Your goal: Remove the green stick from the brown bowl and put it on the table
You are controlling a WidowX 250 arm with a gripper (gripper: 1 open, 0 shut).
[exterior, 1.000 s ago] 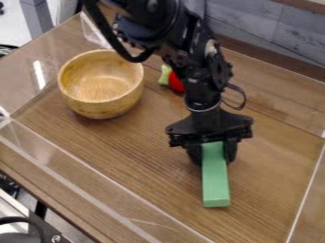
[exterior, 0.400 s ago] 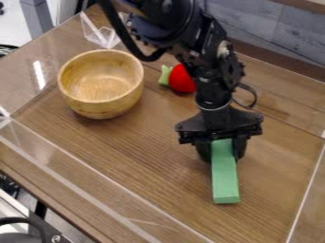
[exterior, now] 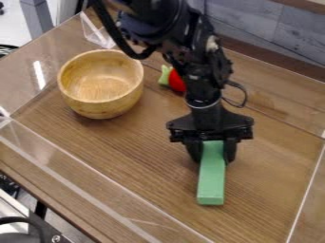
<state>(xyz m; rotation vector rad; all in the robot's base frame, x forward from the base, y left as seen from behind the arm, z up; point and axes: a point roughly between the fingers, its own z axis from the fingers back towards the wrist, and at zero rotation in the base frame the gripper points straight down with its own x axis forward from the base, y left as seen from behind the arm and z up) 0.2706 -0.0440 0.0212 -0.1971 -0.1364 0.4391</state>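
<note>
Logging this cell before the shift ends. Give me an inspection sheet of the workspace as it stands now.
Surface: table, dark wood grain, low clear walls.
Job's things: green stick is held in the gripper, outside the brown bowl; bowl looks empty.
Clutter: red object with a green top behind the arm, partly hidden.
Grippers: gripper points down, jaws shut on the stick's far end.
Cables: black cables loop along the arm.
Surroundings: grey wall behind; white object at far left.

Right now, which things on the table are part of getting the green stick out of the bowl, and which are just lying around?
Part of the job:
green stick, held with the gripper shut on its end
brown bowl, empty

Lying about:
red object with a green top, mostly hidden behind the arm
</note>
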